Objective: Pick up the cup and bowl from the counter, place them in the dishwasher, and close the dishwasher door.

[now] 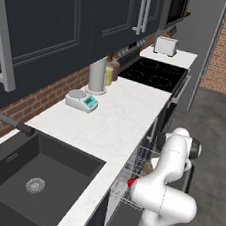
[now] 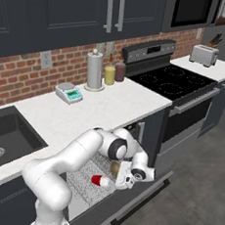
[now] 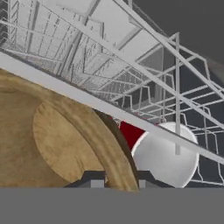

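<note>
Arm bent low, tool (image 3: pixel 116 178) clamping bowl (image 3: pixel 52 144) over dishwasher (image 2: pixel 85 183) rack.

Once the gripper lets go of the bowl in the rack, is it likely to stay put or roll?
The bowl looks stiff and wood-like, so it probably won't flex or chip. Its round rim could let it roll or slide if left on edge against the wire rack. The cup lying beside it might get nudged.

cup (image 2: pixel 96 180) on its side in dishwasher rack (image 2: pixel 85 183), bowl (image 2: pixel 114 168) just right of it, scale (image 2: pixel 68 93) on counter (image 2: pixel 85 114) above.
</note>
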You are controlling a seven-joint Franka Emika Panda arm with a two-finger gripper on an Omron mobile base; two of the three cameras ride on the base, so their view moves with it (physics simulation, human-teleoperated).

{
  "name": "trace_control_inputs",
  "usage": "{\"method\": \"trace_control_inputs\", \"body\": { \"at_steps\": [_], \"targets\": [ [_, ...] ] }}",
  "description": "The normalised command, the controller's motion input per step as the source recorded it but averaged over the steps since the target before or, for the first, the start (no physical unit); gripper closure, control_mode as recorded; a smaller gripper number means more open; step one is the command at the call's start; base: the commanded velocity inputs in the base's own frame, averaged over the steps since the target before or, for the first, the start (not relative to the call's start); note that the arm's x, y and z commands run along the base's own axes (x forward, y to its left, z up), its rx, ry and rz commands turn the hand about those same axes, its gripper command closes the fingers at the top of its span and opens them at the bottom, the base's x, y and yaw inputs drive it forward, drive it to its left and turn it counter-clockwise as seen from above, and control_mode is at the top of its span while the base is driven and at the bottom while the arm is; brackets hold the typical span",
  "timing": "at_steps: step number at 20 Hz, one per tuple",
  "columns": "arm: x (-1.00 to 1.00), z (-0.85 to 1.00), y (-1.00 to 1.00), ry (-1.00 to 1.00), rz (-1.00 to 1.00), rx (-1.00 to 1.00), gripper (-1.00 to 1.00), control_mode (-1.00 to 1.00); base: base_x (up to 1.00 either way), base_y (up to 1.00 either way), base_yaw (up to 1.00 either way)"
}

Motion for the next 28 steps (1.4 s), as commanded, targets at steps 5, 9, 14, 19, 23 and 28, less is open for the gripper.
{"method": "trace_control_inputs", "body": {
  "at_steps": [5, 9, 14, 19, 23, 28],
  "targets": [
    [0.00, -0.31, 0.13, 0.00, 0.00, 0.00, 1.00, -1.00, 0.00, 0.00, 0.00],
    [0.01, -0.27, 0.01, 0.00, 0.00, 0.00, 1.00, -1.00, 0.00, 0.00, 0.00],
    [0.12, -0.19, 0.00, 0.00, 0.00, 0.00, 1.00, -1.00, 0.00, 0.00, 0.00],
    [0.07, -0.20, 0.03, 0.04, 0.00, 0.00, -1.00, -1.00, 0.00, 0.00, 0.00],
    [0.00, -0.03, 0.00, 0.02, 0.00, 0.00, -1.00, -1.00, 0.00, 0.00, 0.00],
    [-0.14, 0.16, 0.00, 0.00, 0.00, 0.00, -1.00, -1.00, 0.00, 0.00, 0.00]
  ]
}}
